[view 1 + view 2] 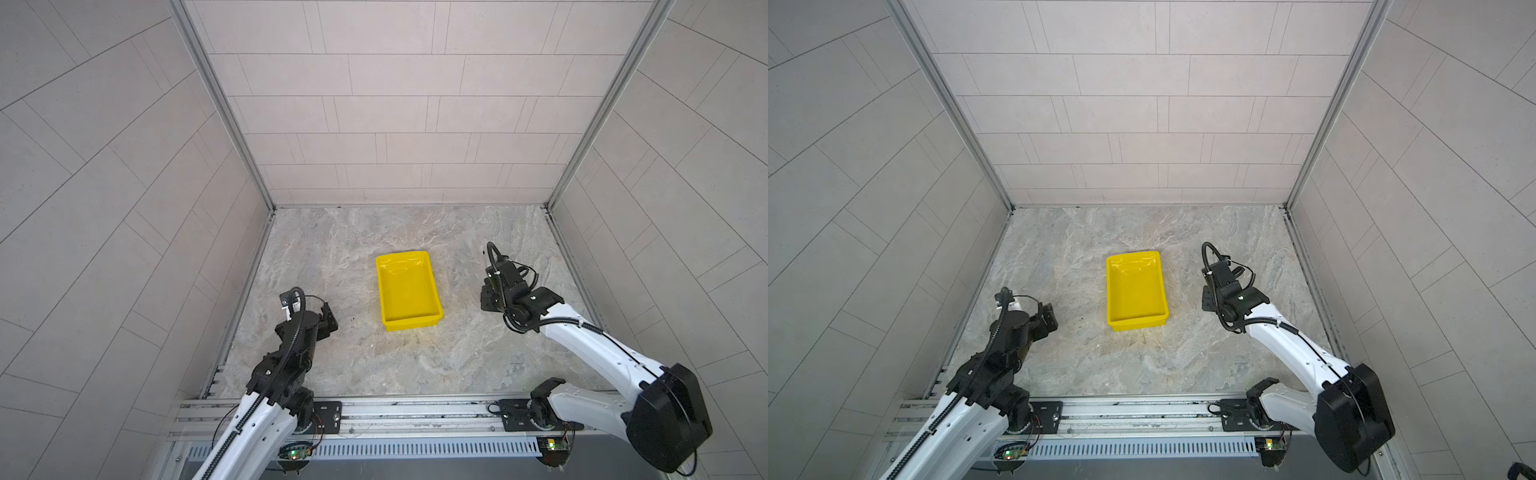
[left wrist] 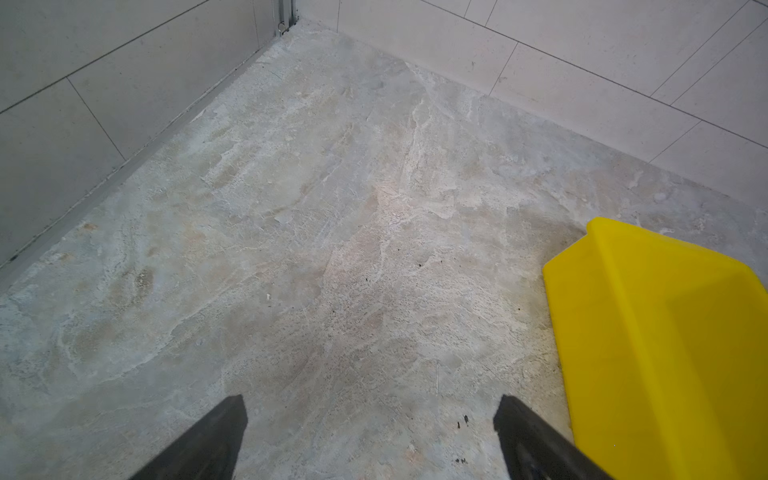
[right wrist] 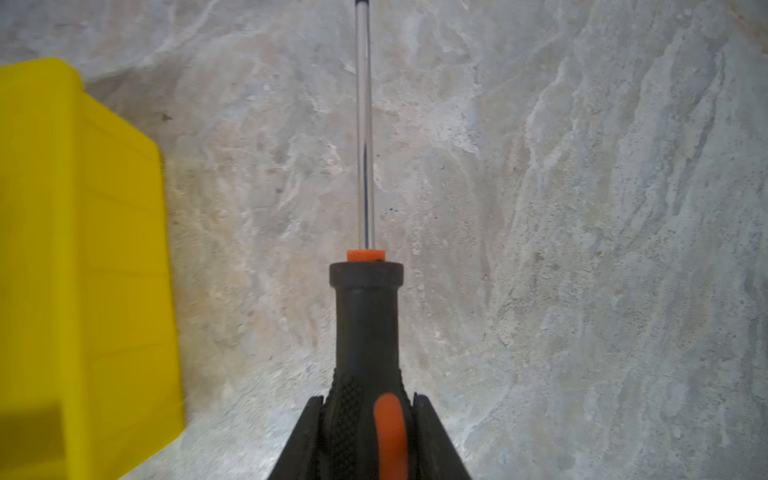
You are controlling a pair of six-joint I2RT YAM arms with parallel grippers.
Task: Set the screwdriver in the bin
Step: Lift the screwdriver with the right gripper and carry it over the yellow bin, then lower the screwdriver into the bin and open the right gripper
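Nearest the lens, right wrist view: screwdriver [image 3: 365, 324], black handle with orange bands, pinched between the fingers of the right end effector [image 3: 368, 399]. Closed tight on the thick, knurled end of the handle. Thin shaft straight out ahead of the fingers, tip cut off by the frame edge. Height over the table [image 3: 582, 249] hard to judge from here.

Same view: bin [image 3: 83, 270] off to one side of the shaft, yellow outer wall facing the tool, a strip of table between. Not touching.

Both top views: bin [image 1: 407, 295] [image 1: 1136, 291] mid-table, long side running front to back, slightly skewed, glossy inside catching light. Right end effector to its right, apart from it, about level with the bin's middle and aimed toward the back wall [image 1: 395, 104]. Screwdriver mostly hidden under the wrist and cable loop there.

Left end effector [image 2: 370, 415] spread wide, only table between the two dark fingers, gripping nothing. Parked left of the bin's near corner; in the left wrist view the bin's far corner well ahead of one finger. A few dark specks [image 2: 461, 419] on the table close by.

Tiled side walls [image 1: 104, 208] closing in both flanks; arm bases on the rail [image 1: 395, 411] along the front edge.
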